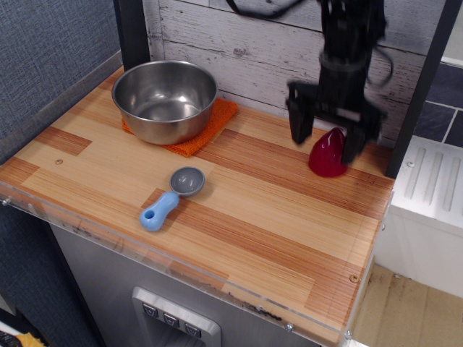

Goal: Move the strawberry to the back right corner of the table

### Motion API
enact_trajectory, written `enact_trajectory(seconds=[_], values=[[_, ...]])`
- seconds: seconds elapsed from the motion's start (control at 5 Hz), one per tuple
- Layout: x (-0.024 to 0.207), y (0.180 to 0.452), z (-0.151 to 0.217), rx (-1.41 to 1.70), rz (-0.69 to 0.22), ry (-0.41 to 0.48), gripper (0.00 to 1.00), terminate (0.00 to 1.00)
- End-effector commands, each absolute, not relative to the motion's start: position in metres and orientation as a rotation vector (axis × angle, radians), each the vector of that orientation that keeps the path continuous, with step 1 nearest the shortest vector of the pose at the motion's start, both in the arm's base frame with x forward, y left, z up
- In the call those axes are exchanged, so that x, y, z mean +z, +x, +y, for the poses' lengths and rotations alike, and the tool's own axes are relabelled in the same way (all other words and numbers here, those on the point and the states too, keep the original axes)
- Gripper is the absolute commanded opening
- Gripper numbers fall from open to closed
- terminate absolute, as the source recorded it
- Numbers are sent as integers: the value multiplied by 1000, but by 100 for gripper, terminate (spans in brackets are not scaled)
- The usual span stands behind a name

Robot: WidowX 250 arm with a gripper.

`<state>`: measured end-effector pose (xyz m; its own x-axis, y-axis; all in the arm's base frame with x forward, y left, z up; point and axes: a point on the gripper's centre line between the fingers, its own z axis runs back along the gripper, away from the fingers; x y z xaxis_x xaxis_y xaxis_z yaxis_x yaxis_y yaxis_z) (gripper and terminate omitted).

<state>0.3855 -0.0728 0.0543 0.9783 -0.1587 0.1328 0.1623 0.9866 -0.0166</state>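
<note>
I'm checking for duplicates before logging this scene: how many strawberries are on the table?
1. The strawberry stands near the table's back right corner, between the gripper's spread fingers. No others show.

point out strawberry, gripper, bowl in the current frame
strawberry [328, 157]: main camera view, middle of its red body.
gripper [327, 139]: main camera view, midway between the spread fingertips.
bowl [165, 97]: main camera view, inner steel wall.

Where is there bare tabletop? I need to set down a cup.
Free: the front right, between the blue scoop and the table edge. Crowded: back left, steel bowl on orange cloth; back right, strawberry under the open end effector.
</note>
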Motion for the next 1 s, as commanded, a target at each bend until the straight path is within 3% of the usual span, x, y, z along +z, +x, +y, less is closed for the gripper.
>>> enact_trajectory(seconds=[0.0,0.4,0.8], values=[[140,352,-46,-114,-331,-66,100,0],[112,319,-7,-61,-222,-5,100,0],[109,319,3,-65,-202,18,100,0]])
